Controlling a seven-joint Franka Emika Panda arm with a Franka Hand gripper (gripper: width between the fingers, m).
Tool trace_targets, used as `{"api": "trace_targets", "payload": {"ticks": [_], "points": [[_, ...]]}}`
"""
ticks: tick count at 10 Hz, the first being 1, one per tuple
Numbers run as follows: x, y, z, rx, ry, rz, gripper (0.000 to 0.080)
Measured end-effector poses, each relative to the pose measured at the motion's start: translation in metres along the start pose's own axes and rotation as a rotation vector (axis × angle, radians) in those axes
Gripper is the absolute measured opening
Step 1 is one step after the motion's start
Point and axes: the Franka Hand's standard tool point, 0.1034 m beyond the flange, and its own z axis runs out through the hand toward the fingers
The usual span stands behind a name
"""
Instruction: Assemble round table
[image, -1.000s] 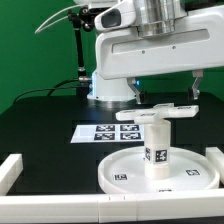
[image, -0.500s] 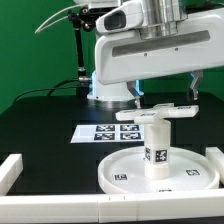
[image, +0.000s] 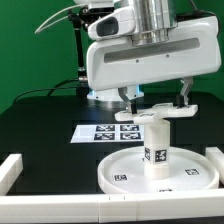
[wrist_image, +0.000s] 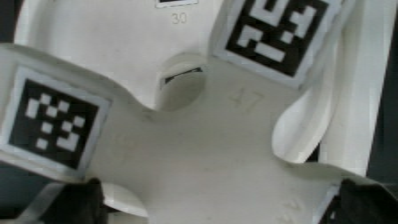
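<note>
One cylinder leg (image: 155, 148) stands upright, long axis vertical, on the round disc (image: 120, 163). Cross-shaped base (image: 160, 114) lies flat across its top. Gripper (image: 155, 102) hangs just above, jaws spread wide.

Bright, even light, soft shadows; wrist view blurred up close.

Gripper (image: 155, 99), jaws wide apart, just over the cross-shaped base (image: 160, 114) atop the upright leg (image: 156, 147) on the round disc (image: 128, 162).
</note>
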Motion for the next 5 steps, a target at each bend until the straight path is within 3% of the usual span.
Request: {"api": "trace_targets", "payload": {"ticks": [5], "points": [[-0.0009, -0.0012, -0.0005, 0.008, -0.025, -0.081, 0.0649]]}}
